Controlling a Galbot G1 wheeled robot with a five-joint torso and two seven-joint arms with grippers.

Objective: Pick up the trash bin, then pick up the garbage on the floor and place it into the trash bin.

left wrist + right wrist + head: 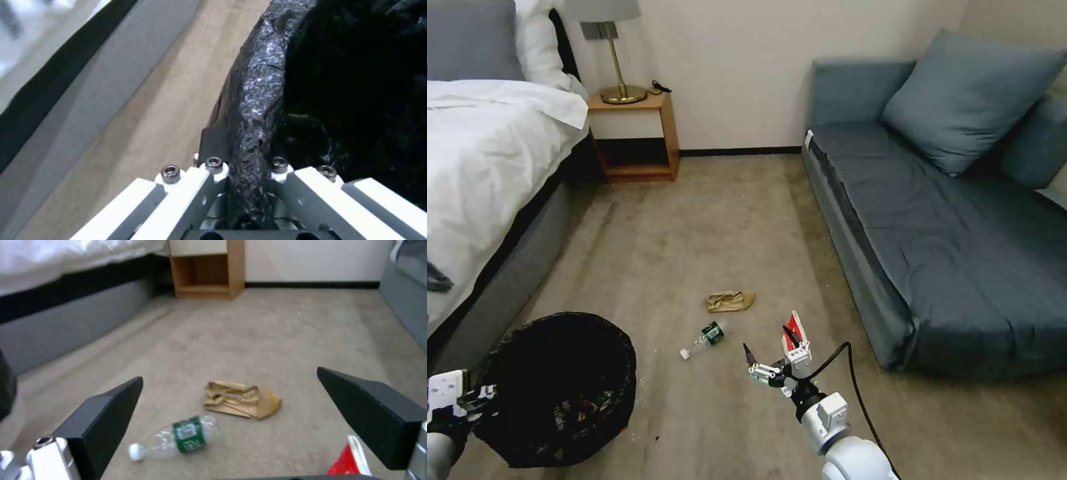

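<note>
At the lower left of the head view my left gripper (477, 395) is clamped on the rim of the trash bin (560, 387), while my right gripper (768, 353), lower centre, hangs with jaws spread wide. The clear bottle (706, 335) lies just up-left of it, long axis slanting, white cap toward the bin; the red-white packet (793, 331) sits beside the right fingers, so the right arm is nearer. Beyond lies the crumpled brown paper (730, 301) on flat beige carpet (727, 220), between bed (487, 147) and sofa (947, 233).

readable text: none | bottle (178, 440) green label: print illegible
</note>
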